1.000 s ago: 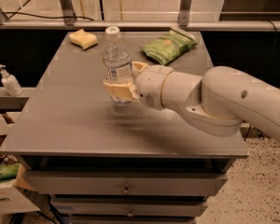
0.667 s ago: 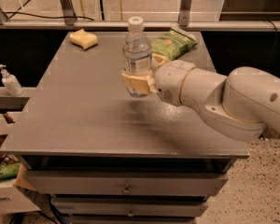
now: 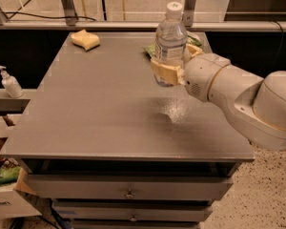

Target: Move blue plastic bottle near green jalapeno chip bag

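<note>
The grey table fills most of the view, with drawers below its front edge. The robot arm reaches in from the right, across the table's far right part. At its end the gripper is clamped around the lower body of the bottle, one pale pad on each side of it. The bottle is upright, cap on top, and appears to be raised clear of the surface, judging by the shadow lying on the table nearer the camera. The chip bag lies at the far right corner of the table, directly behind the bottle; only its green edges show on either side. A yellow sponge lies at the far left of the table, well apart from both. A small pump dispenser stands on a ledge off the left side. Status: grasp and lift complete; the carry appears nearly complete, as the bottle is already close to the bag. Remaining: lower the bottle onto the table beside the bag, release it, withdraw the arm.
</note>
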